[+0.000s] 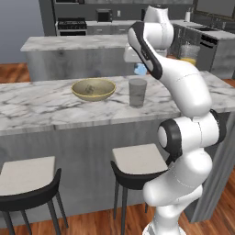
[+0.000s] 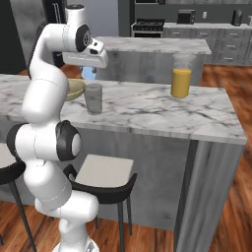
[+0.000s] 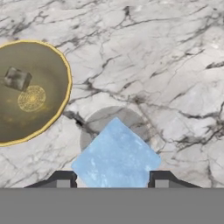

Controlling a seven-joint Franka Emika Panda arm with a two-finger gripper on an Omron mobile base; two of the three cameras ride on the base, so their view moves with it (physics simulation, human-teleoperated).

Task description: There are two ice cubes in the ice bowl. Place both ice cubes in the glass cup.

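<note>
Fingertips of my gripper flank a pale-blue translucent ice cube, apparently pinching it directly above the clear greyish glass tumbler. At ten o'clock of the tumbler sits the shallow tan-yellow round bowl holding the other cube. Marble counter underneath; tall orange-juice glass stands farther off at three o'clock, nothing blocking.

Veined marble counter, translucent ice cube, clear glass cup
</note>
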